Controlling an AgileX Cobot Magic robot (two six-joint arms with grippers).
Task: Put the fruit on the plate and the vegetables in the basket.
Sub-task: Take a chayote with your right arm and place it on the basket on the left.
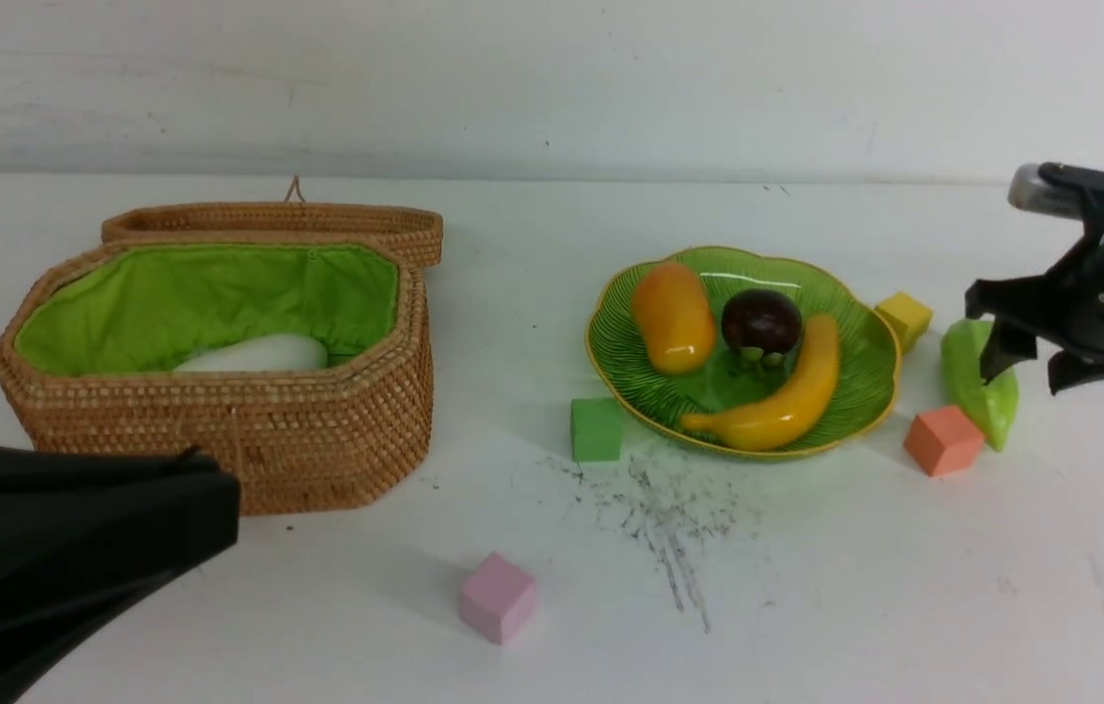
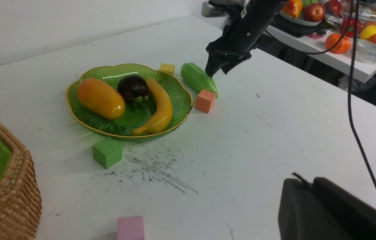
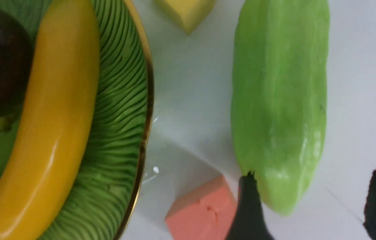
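The green plate (image 1: 622,357) holds the fruit: a mango (image 1: 673,316), a dark mangosteen (image 1: 760,321) and a banana (image 1: 786,391). To its right, a light-green gourd (image 1: 977,391) lies on the table. My right gripper (image 1: 1026,372) hangs open just over the gourd's near end. In the right wrist view one of its fingers (image 3: 249,200) stands between the gourd (image 3: 279,93) and an orange cube (image 3: 201,213). The wicker basket (image 1: 219,430) at left is open with a white radish (image 1: 258,354) inside. My left gripper (image 2: 302,181) is shut and empty, raised at the front left.
Small cubes stand around the plate: green (image 1: 596,429), yellow (image 1: 904,320), orange (image 1: 944,440), and a pink one (image 1: 497,597) nearer the front. The basket's lid (image 1: 278,220) lies open behind it. A side table (image 2: 357,70) with other toy produce stands beyond the right arm.
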